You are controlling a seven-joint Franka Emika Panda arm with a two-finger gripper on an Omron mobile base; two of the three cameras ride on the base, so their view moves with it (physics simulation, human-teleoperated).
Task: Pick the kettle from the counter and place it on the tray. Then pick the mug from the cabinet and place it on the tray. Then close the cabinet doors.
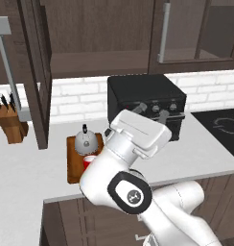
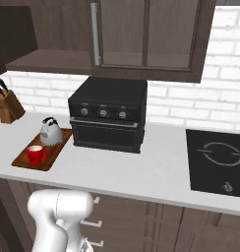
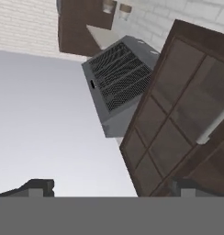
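The silver-grey kettle (image 1: 84, 140) (image 2: 49, 130) stands at the back of the reddish-brown tray (image 1: 72, 168) (image 2: 57, 145) on the counter (image 1: 28, 168) (image 2: 156, 167). The red mug (image 1: 88, 161) (image 2: 36, 154) sits on the tray in front of it, partly hidden by my arm in the left base view. The cabinet (image 1: 97, 62) (image 2: 53, 61) shows a bare shelf. Its left door (image 1: 36, 72) is swung out; the right door (image 1: 195, 33) (image 2: 146, 34) faces forward. My gripper (image 1: 152, 111) (image 3: 113, 188) points upward, open and holding nothing, with a glass-panelled door (image 3: 178, 114) ahead of it.
A black toaster oven (image 1: 145, 103) (image 2: 109, 115) stands right of the tray, close behind my hand. A knife block (image 1: 11, 122) (image 2: 6, 106) is at the left and a dark cooktop (image 1: 224, 127) (image 2: 218, 162) at the right. A grey range hood (image 3: 120, 78) hangs ahead.
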